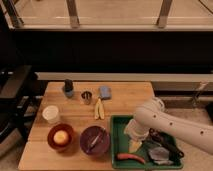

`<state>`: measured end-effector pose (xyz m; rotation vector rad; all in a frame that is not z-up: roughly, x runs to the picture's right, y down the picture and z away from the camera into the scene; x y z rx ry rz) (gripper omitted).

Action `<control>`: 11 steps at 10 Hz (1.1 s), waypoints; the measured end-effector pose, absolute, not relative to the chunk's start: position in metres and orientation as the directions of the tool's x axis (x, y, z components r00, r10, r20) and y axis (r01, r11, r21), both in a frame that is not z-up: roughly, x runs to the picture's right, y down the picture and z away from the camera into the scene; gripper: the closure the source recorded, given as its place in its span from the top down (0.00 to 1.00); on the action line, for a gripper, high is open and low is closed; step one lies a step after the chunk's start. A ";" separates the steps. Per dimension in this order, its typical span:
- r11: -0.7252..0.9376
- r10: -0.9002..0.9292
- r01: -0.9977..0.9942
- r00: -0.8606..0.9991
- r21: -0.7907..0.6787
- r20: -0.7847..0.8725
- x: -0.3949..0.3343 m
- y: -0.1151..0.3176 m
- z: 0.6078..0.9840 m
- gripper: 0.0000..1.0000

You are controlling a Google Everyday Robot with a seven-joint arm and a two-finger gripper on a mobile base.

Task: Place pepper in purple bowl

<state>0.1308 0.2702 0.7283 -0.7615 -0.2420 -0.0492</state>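
Your tabletop [120,100] carries the green tray [117,131] right beside the purple bowl [83,141]. The gripper [134,146] hangs inside the tray just above the pepper [131,157], probably lined up for pickup; whether it grasps anything, you cannot tell.

The white arm [175,127] reaches in from the right. Its gripper [135,145] points down, low and right of centre
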 end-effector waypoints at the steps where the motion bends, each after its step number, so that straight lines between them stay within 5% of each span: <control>1: 0.714 0.070 0.113 0.971 -0.691 0.230 0.132 0.276 0.732 0.65; 11: 0.630 0.223 0.019 0.953 -0.776 0.204 0.137 0.324 0.751 0.64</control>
